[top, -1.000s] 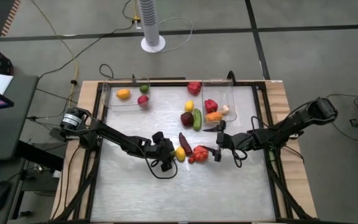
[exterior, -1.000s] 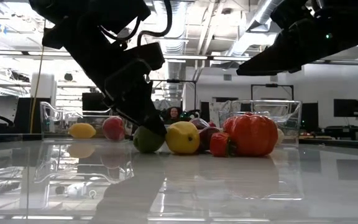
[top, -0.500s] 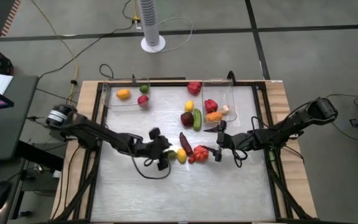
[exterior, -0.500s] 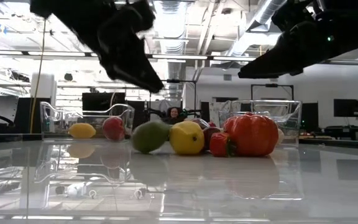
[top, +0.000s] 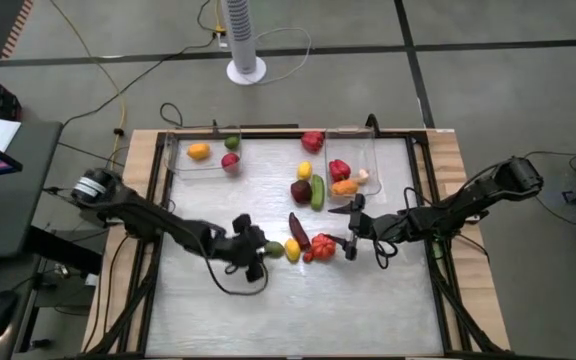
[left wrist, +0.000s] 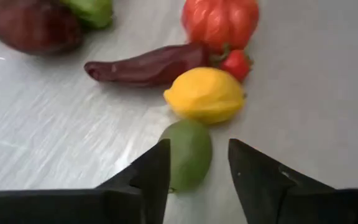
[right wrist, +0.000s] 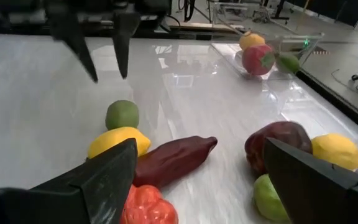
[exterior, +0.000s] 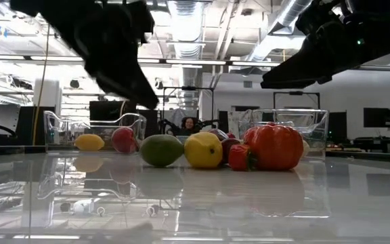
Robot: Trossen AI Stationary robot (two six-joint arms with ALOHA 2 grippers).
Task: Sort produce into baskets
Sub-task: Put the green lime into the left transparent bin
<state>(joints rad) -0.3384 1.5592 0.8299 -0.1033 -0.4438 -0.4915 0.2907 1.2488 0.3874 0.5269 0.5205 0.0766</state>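
Left gripper [left wrist: 197, 171]: above the table, fingers parted with a gap, pinching nothing; green lime [left wrist: 187, 152] lying on the table partly between and just ahead of the fingertips.
Lime's place: free on the tabletop [top: 368, 300], touching or nearly touching the yellow lemon [left wrist: 204, 95] just beyond it; seen in the low view resting on the surface, not lifted.
Key relation: lime straight ahead of and below the left gripper, long axis running roughly along the gripper's pointing direction, so the fingers straddle its narrow width.
Nearer arm: left, clearly; right gripper [top: 351, 230] well past the lemon and the red tomato [top: 322, 243] from the lime.
Right gripper: hovering beside the tomato, fingers spread wide, holding nothing.
Beyond the lemon from the left gripper: dark eggplant [left wrist: 148, 64], then the tomato with a small red pepper [left wrist: 236, 64] against it.
Left basket [top: 173, 160]: off to one side of the left gripper, holding 3 pieces already.
Likely step: grasp of the lime not secured; a lower, centred approach seems needed before pinching.
Risk: a round lime may roll into the lemon if only 1 finger touches.
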